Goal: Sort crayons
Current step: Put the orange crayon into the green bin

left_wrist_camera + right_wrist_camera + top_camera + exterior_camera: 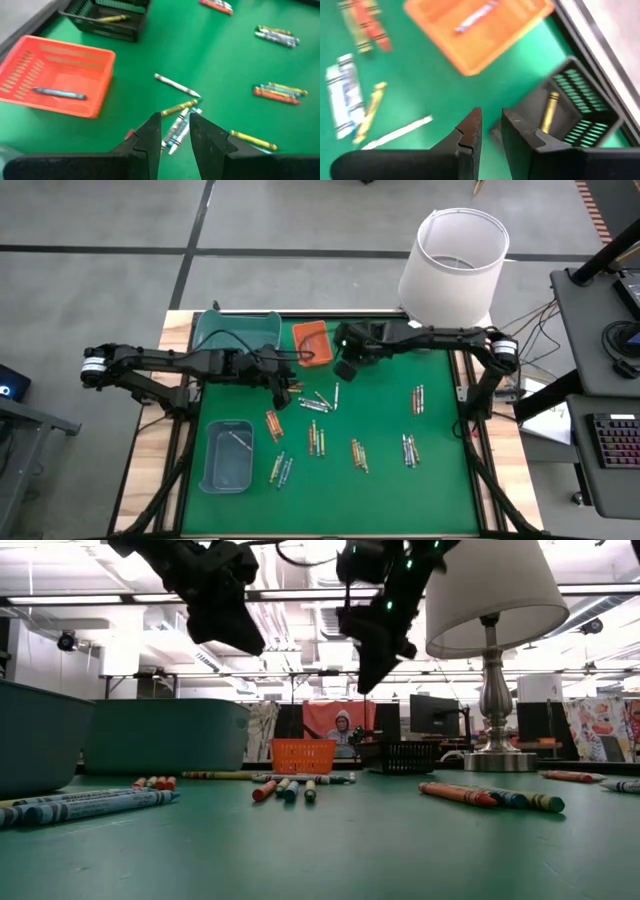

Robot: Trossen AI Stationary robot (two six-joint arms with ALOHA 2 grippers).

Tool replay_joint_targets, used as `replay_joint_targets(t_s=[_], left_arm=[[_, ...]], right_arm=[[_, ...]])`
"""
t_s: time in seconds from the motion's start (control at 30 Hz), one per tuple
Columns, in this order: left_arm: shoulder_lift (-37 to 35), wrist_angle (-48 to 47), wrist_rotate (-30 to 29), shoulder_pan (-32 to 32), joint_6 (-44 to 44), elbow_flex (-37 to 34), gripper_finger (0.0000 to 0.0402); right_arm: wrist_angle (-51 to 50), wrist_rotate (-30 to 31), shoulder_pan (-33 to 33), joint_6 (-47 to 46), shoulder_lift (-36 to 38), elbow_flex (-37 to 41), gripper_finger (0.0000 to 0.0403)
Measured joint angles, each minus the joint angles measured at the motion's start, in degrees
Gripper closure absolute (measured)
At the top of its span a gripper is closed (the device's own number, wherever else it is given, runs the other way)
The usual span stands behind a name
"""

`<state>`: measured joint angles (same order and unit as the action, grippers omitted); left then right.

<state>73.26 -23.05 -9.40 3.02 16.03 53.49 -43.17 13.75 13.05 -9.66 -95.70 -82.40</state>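
Green table [440, 470], orange tray [311, 340], blue crayon [59, 93] inside.

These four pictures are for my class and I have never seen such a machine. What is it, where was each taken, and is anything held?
It is a robot with two dark arms at a green table. One picture looks straight down, one looks level across the tabletop, and two come from cameras on the wrists. The left hand hangs above loose crayons; the right hand hangs near the black tray, which holds a yellow crayon. The orange tray holds a blue one. Both hands are slightly open and hold nothing. A lamp stands at the far edge.
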Motion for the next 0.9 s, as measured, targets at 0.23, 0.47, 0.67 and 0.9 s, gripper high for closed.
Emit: replay_joint_targets(t_s=[0.23, 0.47, 0.67, 0.9], left_arm=[[2.53, -0.13, 3.57, -2.21, -0.42, 0.00, 0.0318], [4.15, -2.26, 9.30, -3.26, 7.66, -0.02, 0.0318], [5.37, -10.04, 10.46, -4.06, 15.46, -0.04, 0.0318], [6.22, -12.68, 13.46, -6.17, 3.17, -0.07, 0.0318]], right_arm=[[0.92, 0.00, -9.25, 0.69, 2.42, 2.38, 0.0339], [4.35, -0.12, -15.71, -0.31, 6.10, 8.03, 0.0339], [9.58, -0.18, -18.25, 0.01, 8.47, 12.14, 0.0339], [12.80, -0.12, -18.43, 1.91, 10.48, 15.71, 0.0339]])
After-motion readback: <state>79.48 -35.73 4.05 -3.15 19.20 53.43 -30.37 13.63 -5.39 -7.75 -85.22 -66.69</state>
